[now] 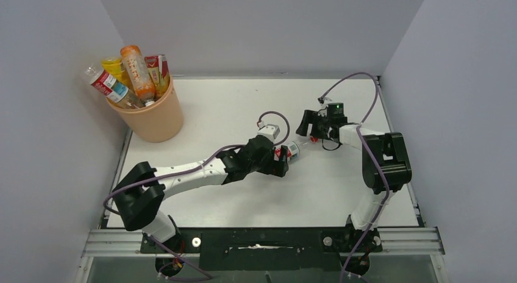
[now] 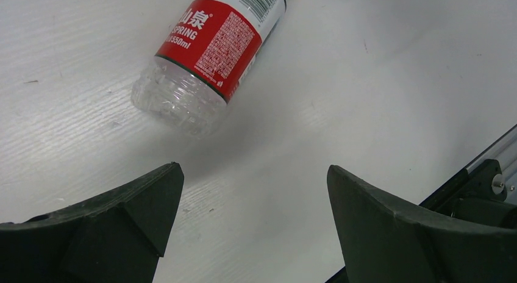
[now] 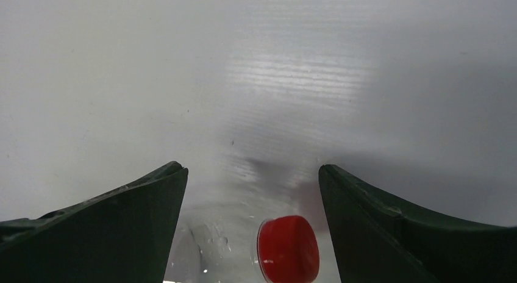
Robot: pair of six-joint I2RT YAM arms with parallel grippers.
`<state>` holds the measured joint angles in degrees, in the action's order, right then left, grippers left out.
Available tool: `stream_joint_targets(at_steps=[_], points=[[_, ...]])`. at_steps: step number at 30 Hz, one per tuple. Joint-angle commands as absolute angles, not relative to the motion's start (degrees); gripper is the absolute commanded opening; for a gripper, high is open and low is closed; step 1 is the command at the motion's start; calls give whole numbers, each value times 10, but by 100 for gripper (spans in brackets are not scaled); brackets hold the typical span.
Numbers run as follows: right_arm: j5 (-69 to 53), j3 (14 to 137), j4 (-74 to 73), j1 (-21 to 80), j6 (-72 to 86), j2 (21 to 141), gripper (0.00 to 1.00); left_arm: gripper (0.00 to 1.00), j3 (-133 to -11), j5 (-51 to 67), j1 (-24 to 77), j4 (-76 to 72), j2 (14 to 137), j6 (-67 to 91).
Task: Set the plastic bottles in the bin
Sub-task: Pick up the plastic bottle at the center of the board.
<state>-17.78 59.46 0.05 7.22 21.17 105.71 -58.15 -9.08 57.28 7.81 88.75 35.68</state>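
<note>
One clear plastic bottle (image 1: pixel 291 150) with a red label lies on its side mid-table; the left wrist view shows its base end and label (image 2: pixel 210 57). My left gripper (image 1: pixel 284 163) is open and empty just short of its base (image 2: pixel 253 170). My right gripper (image 1: pixel 306 132) is open at the other end; the bottle's red cap (image 3: pixel 288 247) sits low between its fingers (image 3: pixel 251 168), untouched. The peach-orange bin (image 1: pixel 160 121) stands at the far left, filled with several bottles, one holding orange liquid (image 1: pixel 137 69).
Grey walls close in the white table (image 1: pixel 219 106) on the left, back and right. The bottles in the bin stick out above its rim. A purple cable (image 1: pixel 366 82) loops over the right arm. A metal rail (image 1: pixel 402 240) runs along the near edge.
</note>
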Motion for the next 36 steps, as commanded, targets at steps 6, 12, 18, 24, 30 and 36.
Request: stream_joint_targets(at_steps=[6,12,18,24,30,36], points=[[-188,470,45,87,222,939,82,88,-599,-90,584,-31,940,388],[-176,409,33,106,228,880,79,88,-618,-117,582,-13,957,374],[-158,356,19,143,242,811,79,88,-620,-127,574,-10,972,370],[-143,328,4,188,261,757,79,88,-605,-145,563,-13,960,373],[-137,295,1,213,291,707,78,89,-577,-152,541,-18,933,388],[-109,279,-16,219,307,682,78,89,-552,-153,529,-29,916,402]])
